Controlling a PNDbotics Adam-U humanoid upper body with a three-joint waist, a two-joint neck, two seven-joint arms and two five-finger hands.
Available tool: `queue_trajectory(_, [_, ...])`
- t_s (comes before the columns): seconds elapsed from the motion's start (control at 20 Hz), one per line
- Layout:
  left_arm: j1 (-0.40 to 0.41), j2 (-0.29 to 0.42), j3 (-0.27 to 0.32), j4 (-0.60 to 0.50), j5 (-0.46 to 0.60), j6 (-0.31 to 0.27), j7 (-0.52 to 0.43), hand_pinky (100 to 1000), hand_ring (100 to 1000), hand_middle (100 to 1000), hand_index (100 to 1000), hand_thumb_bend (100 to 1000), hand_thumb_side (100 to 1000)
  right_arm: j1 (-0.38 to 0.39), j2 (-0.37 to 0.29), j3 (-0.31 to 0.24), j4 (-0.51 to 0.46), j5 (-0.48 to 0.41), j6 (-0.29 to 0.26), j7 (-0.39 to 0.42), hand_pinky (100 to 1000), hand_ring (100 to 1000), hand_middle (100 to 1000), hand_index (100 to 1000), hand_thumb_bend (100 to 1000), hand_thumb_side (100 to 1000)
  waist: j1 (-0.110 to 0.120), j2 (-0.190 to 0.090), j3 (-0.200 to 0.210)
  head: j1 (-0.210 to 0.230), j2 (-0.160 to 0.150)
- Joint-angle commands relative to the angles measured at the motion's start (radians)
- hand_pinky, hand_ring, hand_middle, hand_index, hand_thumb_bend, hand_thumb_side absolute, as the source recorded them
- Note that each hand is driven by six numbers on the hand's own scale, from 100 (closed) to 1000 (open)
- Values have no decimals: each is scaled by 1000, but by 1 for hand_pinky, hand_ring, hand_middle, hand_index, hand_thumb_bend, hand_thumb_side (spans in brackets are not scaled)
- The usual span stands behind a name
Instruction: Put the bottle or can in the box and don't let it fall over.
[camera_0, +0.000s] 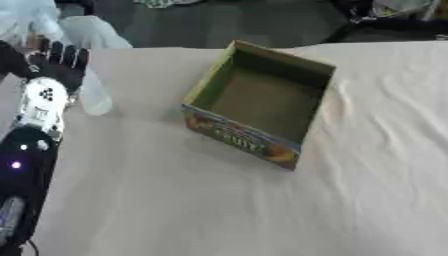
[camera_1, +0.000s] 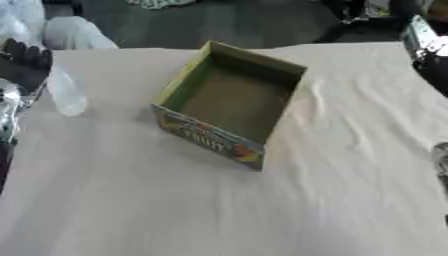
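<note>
- The left hand (camera_0: 63, 62) reaches in along the table's left edge, its black fingers raised and pointing toward the far side.
- Behind the hand come a white wrist section and a black forearm with small lit spots, running down to the lower left corner.
- The fingers stand fairly straight and hold nothing, though they are just beside a clear bottle; whether they touch it cannot be told.
- The bottle (camera_1: 66, 93) is see-through plastic, pale and blurred, and appears to stand upright on the cloth, just right of the left hand and well left of the box.
- The bottle is outside the box.
- The box (camera_0: 259, 102) sits near the table's middle, turned at an angle to the table's edges, open at the top.
- Its inside is plain brown card with nothing in it; the rim is yellow-green, and the near outer wall carries a colourful print with lettering that reads FRUIT.
- The table (camera_0: 219, 210) is covered by a cream cloth, smooth on the left and creased into soft folds on the right.
- At the right edge of the right eye view, black and silver parts of the right arm (camera_1: 429, 42) show in the upper corner; the right hand itself is only partly seen.
</note>
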Motion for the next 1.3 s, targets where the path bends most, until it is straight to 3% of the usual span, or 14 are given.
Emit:
queue_trajectory(0.05, [-31,46,16,11,-4,-8,7,100,100,100,1000,898,1000,-13,-20,-5,-22,-7,-3,-1,717,671,799,804,680,170,0,-15,-2,5,-11])
queue_trajectory(0.95, [-131,104,20,192,75,-13,-39,100,100,100,992,901,1000,-21,-18,1,-22,-12,-8,0,718,671,800,805,679,168,2,-4,-20,26,-14])
queue_trajectory(1.3, [-170,114,11,160,63,-19,-90,100,100,100,981,908,1000,-20,-18,4,-22,-15,-5,3,718,671,800,805,680,166,4,-5,-23,29,-7])
